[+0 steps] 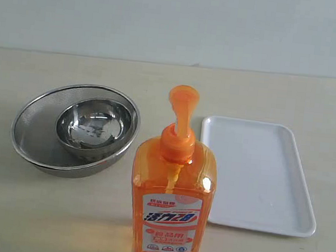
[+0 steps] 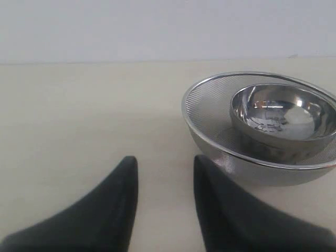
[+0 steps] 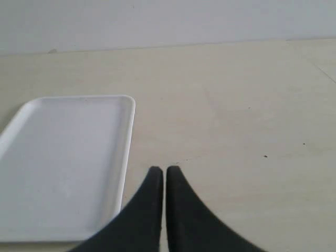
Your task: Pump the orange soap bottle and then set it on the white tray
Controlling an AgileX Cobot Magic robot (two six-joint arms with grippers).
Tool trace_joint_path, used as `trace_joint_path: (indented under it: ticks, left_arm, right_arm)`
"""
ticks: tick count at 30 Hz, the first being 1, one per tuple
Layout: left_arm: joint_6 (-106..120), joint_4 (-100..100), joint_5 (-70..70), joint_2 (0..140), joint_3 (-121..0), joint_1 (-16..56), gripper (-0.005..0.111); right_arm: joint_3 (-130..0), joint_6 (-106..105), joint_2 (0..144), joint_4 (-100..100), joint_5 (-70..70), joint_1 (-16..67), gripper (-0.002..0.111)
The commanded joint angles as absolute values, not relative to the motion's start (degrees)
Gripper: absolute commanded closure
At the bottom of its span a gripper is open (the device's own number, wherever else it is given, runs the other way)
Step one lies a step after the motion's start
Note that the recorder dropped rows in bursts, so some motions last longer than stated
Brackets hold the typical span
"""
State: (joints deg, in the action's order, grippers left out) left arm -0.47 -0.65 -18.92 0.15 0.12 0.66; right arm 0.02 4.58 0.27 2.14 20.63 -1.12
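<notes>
Beige tabletop (image 1: 57, 210); orange soap bottle (image 1: 170, 210) upright, pump topmost; left fingers (image 2: 105, 210) spread by steel bowl (image 2: 283, 118), right fingers (image 3: 149, 210) closed by white tray (image 3: 63, 168).

Orange soap bottle (image 1: 169, 216) upright, left of white tray (image 1: 254, 222)

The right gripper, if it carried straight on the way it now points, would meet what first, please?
Nothing, as far as its wrist view shows: the right gripper points along bare table toward the wall. The white tray lies beside that line, though depth is unclear.
</notes>
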Motion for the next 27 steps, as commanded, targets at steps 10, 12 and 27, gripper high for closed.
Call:
trace_joint_path:
  ticks: [10,12,27]
  left_arm:
    - [-0.69,-0.51,-18.0,0.0,0.0,0.52,0.073]
    - [-0.69,-0.51,-18.0,0.0,0.0,0.52,0.073]
    - [-0.69,-0.51,-18.0,0.0,0.0,0.52,0.073]
  right_arm:
    - [0.0,4.44,0.0,2.15,20.44,-1.01,0.108]
    - [0.0,4.44,0.0,2.15,20.44,-1.01,0.108]
    - [-0.92,4.29,0.0,-4.3,18.43,-1.01,0.108]
